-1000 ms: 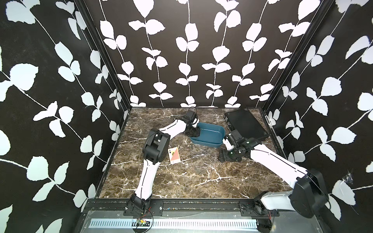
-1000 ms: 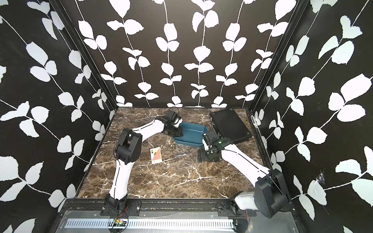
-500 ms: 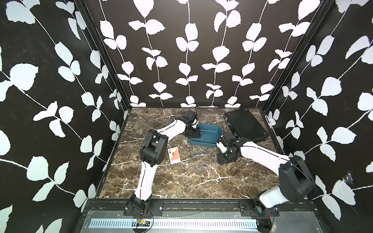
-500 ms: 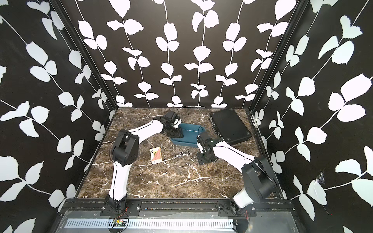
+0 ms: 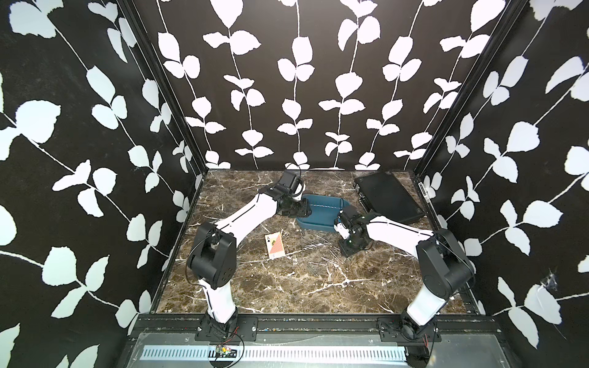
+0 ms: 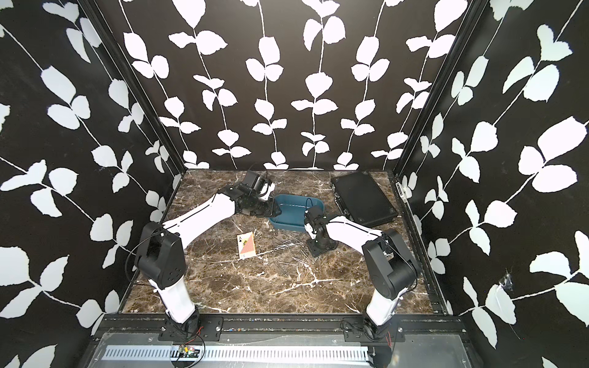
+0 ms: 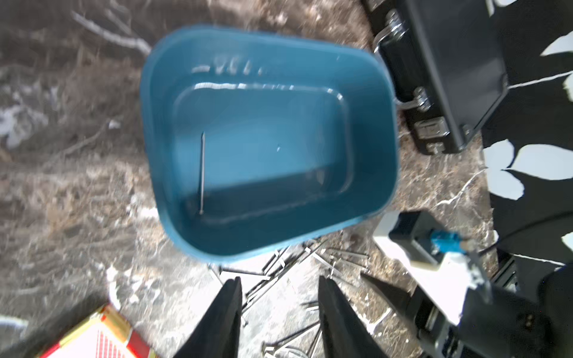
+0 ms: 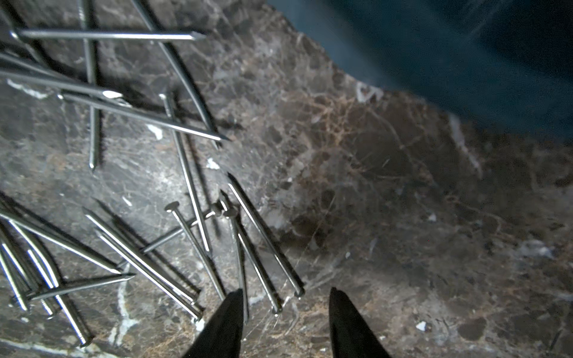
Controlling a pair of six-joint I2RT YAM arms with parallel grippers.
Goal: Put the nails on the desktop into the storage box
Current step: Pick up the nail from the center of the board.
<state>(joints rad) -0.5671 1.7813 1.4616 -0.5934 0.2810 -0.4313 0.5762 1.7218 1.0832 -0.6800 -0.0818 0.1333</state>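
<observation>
The teal storage box [image 5: 322, 215] [image 6: 297, 211] stands at the back middle of the desktop [image 5: 287, 293]. In the left wrist view one nail [image 7: 202, 173] lies inside the storage box [image 7: 266, 235]. My left gripper [image 7: 279, 285] hangs open and empty over the box's near-left rim [image 5: 306, 211]. Several nails [image 5: 314, 246] [image 6: 287, 246] lie scattered in front of the box. My right gripper [image 8: 286, 293] [image 5: 347, 251] points down at their right edge, open. The head ends of two or three nails [image 8: 273, 279] lie on the marble between its fingers, ungripped.
A flat black case [image 5: 387, 197] [image 6: 363, 199] lies at the back right, close to the box. A playing card [image 5: 274, 245] [image 6: 246, 245] lies left of the nails. More nails [image 5: 314, 270] sit further forward.
My left gripper has opened at the box's rim. My right gripper has swung left from beside the box, down onto the nail pile, with its jaws narrowing.
</observation>
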